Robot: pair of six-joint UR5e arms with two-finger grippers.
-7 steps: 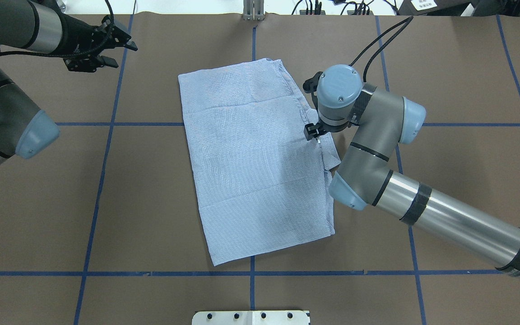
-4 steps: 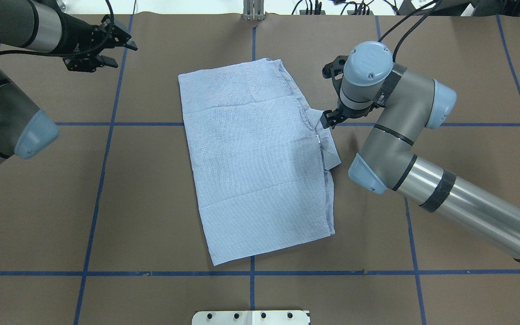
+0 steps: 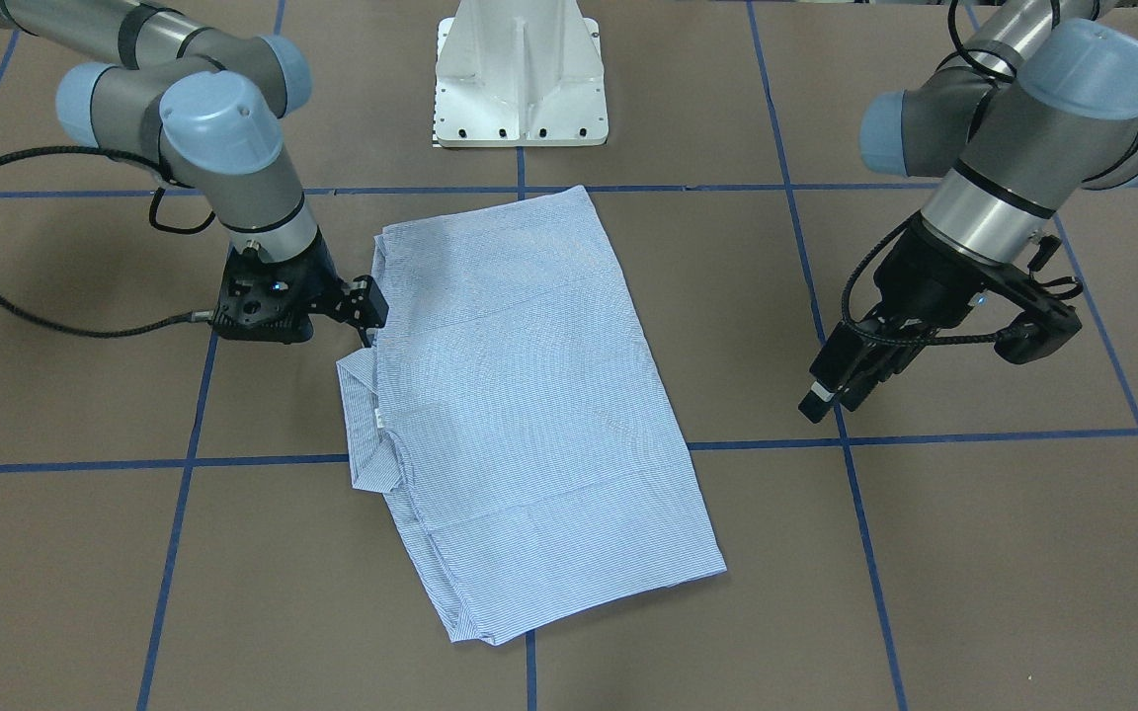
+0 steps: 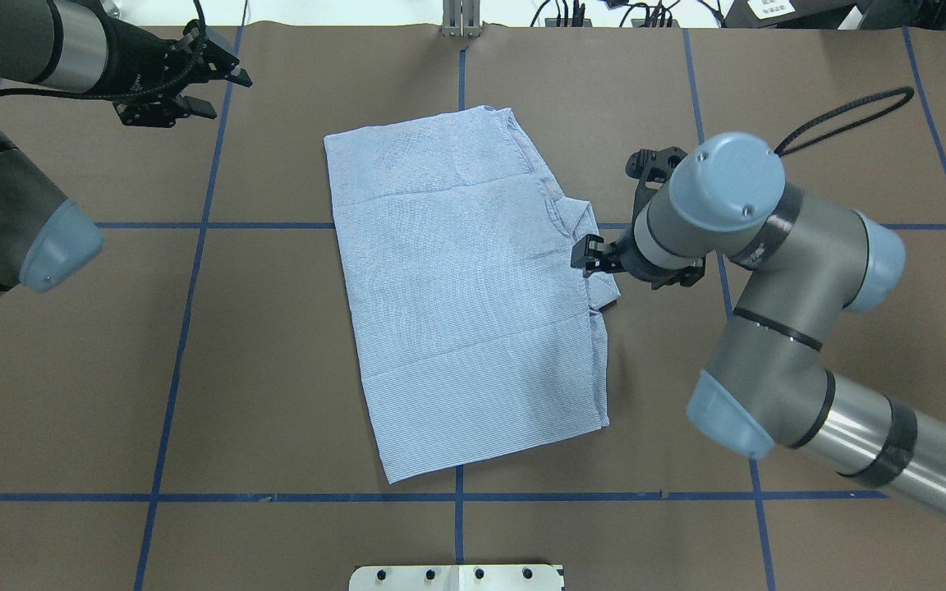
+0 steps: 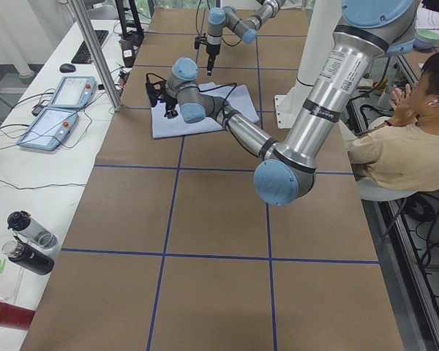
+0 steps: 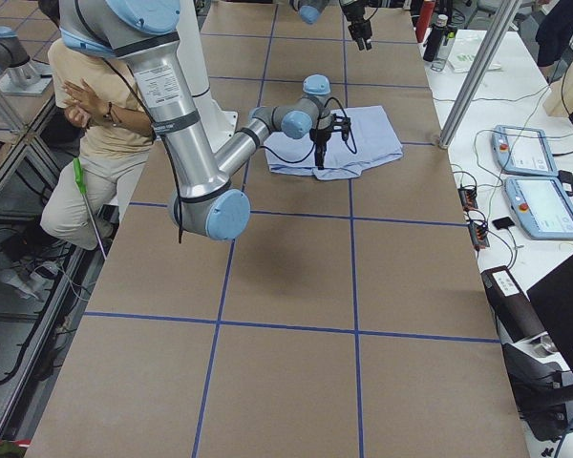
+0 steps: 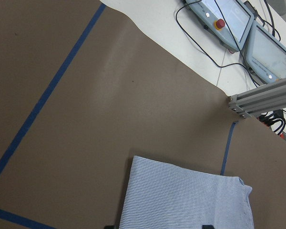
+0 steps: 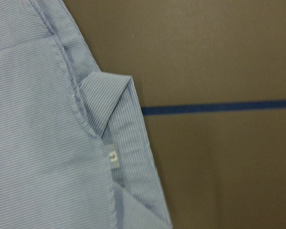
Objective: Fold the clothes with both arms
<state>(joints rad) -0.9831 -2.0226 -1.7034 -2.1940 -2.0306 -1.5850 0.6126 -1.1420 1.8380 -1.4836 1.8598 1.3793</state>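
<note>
The light blue striped shirt [image 4: 465, 295] lies folded into a long rectangle in the middle of the table. Its collar [image 4: 581, 220] pokes out along its right edge. The white neck label [image 8: 113, 156] shows in the right wrist view, beside the collar point [image 8: 105, 93]. My right gripper [image 4: 586, 254] hangs low at that collar edge, also seen as [image 3: 368, 311]. It looks open, with no cloth between its fingers. My left gripper [image 4: 214, 90] is open and hovers over bare table far left of the shirt [image 3: 520, 395], which also shows from the left wrist [image 7: 181, 200].
The white pedestal base [image 3: 520, 79] stands at the robot's side of the table. Blue tape lines [image 4: 185, 328] grid the brown surface. Past the far edge are control pendants [image 7: 243, 28] and an aluminium post [image 7: 262, 98]. A seated person [image 5: 402, 139] is beside the base.
The right arm swung outward and its wrist turned. Its gripper left the collar, went up and right, then came back above the collar's outer edge. Shirt and left arm barely moved.
</note>
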